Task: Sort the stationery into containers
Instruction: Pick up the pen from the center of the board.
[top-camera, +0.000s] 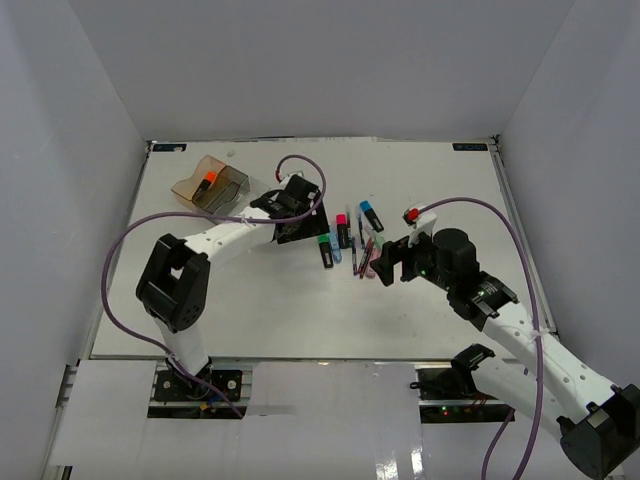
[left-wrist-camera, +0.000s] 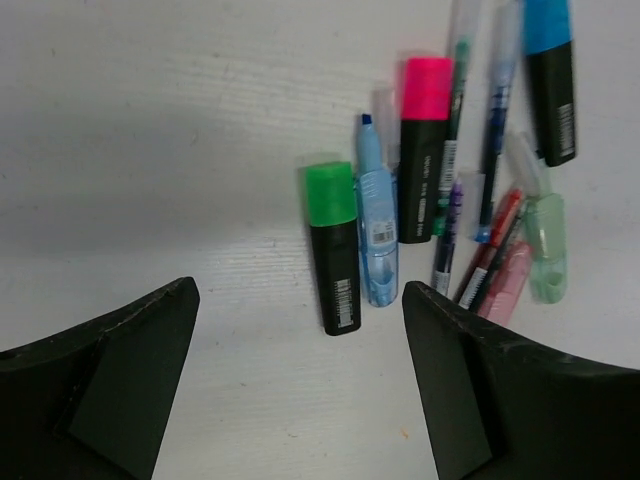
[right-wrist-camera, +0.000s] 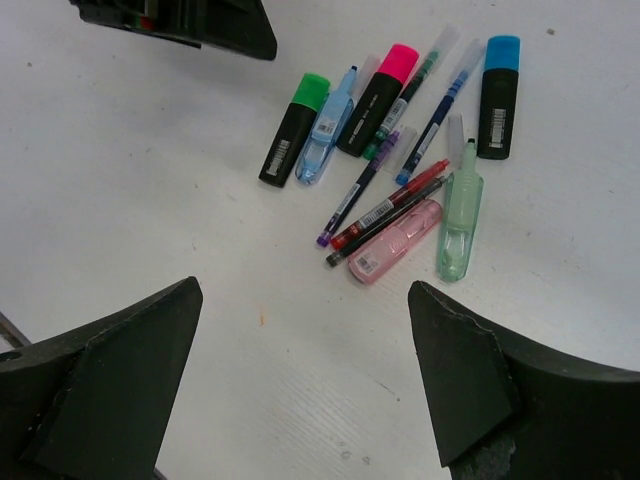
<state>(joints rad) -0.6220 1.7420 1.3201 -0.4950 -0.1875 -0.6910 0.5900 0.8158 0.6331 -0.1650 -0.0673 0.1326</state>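
Note:
The stationery lies in a loose cluster (top-camera: 350, 242) mid-table. It holds a green-capped highlighter (left-wrist-camera: 333, 247), a pastel blue marker (left-wrist-camera: 375, 225), a pink-capped highlighter (left-wrist-camera: 424, 150), a blue-capped one (right-wrist-camera: 498, 95), a mint marker (right-wrist-camera: 459, 215), a pastel pink one (right-wrist-camera: 395, 240) and several thin pens (right-wrist-camera: 385, 205). The containers (top-camera: 232, 182) stand at the far left, an orange-capped highlighter (top-camera: 206, 182) in the amber one. My left gripper (left-wrist-camera: 300, 340) hangs open and empty just left of the cluster. My right gripper (right-wrist-camera: 305, 300), open and empty, hovers at its near right.
White walls close in the table (top-camera: 300, 310) on three sides. The left gripper's black body (right-wrist-camera: 190, 20) shows at the top left of the right wrist view. A purple cable (top-camera: 300, 165) loops over the left wrist.

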